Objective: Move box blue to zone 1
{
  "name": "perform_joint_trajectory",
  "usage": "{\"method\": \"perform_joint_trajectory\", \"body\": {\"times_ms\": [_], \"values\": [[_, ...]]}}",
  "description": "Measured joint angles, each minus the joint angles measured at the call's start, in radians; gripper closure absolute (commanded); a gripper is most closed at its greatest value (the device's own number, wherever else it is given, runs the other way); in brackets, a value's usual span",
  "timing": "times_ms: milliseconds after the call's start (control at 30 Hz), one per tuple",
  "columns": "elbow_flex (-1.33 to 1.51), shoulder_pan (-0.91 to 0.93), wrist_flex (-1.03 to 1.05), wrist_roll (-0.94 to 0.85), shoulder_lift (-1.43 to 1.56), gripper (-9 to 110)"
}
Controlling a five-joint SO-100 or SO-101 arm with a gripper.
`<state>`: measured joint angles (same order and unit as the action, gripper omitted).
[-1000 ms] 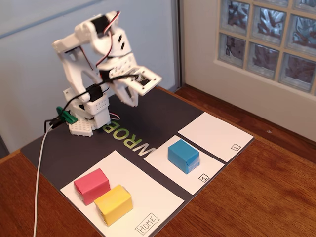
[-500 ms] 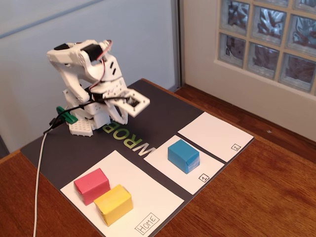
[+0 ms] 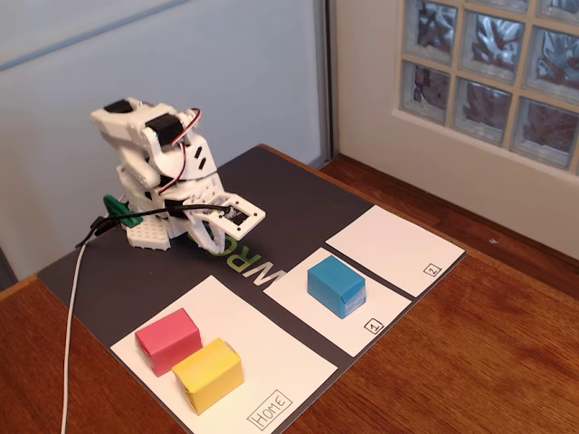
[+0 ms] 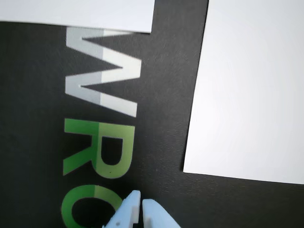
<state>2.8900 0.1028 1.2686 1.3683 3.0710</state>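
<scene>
Already the box blue (image 3: 336, 286) sits inside zone 1 (image 3: 308, 298), lying flat on the white panel with its long axis running roughly toward the corner bearing the printed "1" (its paler end face turned that way). On the Home panel (image 3: 262, 362) lie a pink-red block (image 3: 168, 340) and a yellow block (image 3: 208, 374), touching each other. Folded low near its base, the end effector (image 4: 140, 205) hovers over the dark mat (image 3: 298, 194) on the wooden bench (image 3: 470, 362), tips nearly together and gripping nothing.
</scene>
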Motion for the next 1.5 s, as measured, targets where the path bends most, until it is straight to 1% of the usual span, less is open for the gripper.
{"method": "perform_joint_trajectory", "body": {"times_ms": [133, 200, 1500], "values": [[0.112, 0.005, 0.095, -0.003, 0.186, 102], [0.135, 0.015, 0.107, -0.014, 0.215, 102], [0.140, 0.021, 0.107, -0.015, 0.216, 102]]}}
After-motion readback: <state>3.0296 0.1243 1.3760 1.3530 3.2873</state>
